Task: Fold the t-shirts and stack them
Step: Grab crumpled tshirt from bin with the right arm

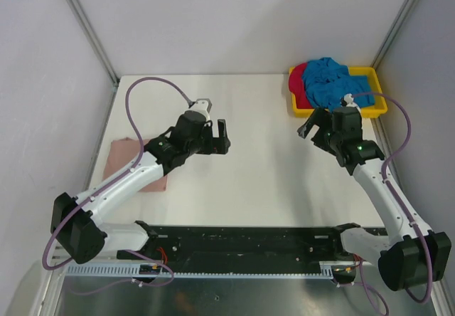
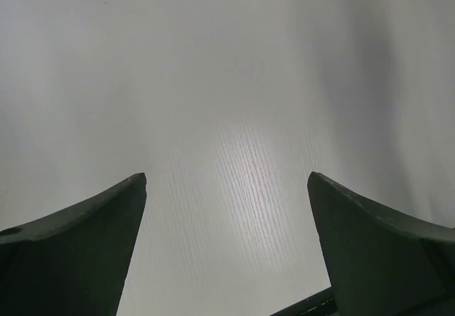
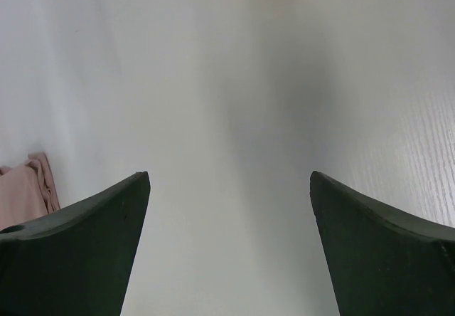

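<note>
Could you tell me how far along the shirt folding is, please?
Done: the pink shirt lies flat, apparently folded, on the table at left. In hand: nothing; the left gripper and right gripper are both open and empty. Left: the blue shirt and red shirt sit bunched in the yellow tray, unfolded.

a robot lab cell: white table (image 1: pixel 263 181) walled by plain grey panels (image 1: pixel 35 81) on aluminium posts (image 1: pixel 85 25).

Cloth and plastic
The blue shirt (image 1: pixel 330 81), red shirt (image 1: pixel 297 81) and pink shirt (image 1: pixel 124 152) are soft, creased cloth; the yellow tray (image 1: pixel 362 70) is smooth plastic; the surface (image 1: pixel 263 181) is matt and finely grained.
</note>
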Controlling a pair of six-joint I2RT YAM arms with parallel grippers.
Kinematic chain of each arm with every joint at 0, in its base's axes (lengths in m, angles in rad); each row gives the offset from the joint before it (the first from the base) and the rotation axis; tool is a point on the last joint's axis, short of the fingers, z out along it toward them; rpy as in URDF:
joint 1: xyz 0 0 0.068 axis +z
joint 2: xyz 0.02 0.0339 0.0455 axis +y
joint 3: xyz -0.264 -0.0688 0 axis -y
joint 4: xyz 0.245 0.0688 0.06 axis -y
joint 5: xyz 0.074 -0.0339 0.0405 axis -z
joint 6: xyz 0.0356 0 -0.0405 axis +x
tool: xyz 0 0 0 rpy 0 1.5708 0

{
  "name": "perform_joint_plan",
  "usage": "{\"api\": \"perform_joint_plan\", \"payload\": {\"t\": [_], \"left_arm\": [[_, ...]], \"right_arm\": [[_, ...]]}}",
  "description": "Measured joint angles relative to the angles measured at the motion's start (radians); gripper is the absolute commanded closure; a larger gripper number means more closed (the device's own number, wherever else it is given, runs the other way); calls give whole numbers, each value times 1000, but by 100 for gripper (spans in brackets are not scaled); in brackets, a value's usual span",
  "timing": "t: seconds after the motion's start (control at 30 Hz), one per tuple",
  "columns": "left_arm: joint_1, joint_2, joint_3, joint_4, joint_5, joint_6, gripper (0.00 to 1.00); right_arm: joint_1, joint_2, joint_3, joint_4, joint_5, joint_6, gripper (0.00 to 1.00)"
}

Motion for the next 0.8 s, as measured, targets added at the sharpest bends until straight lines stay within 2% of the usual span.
{"api": "perform_joint_plan", "payload": {"t": [0.37,0.53,0.8], "left_arm": [[0,3,17,0,54,47,1],[0,6,17,0,89,55,0],[0,19,17,0,139,60,1]], "right_arm": [[2,108,82,26,45,0,1],[-24,233,149,65,55,-1,0],[-165,532,325,185,89,-23,1]]}}
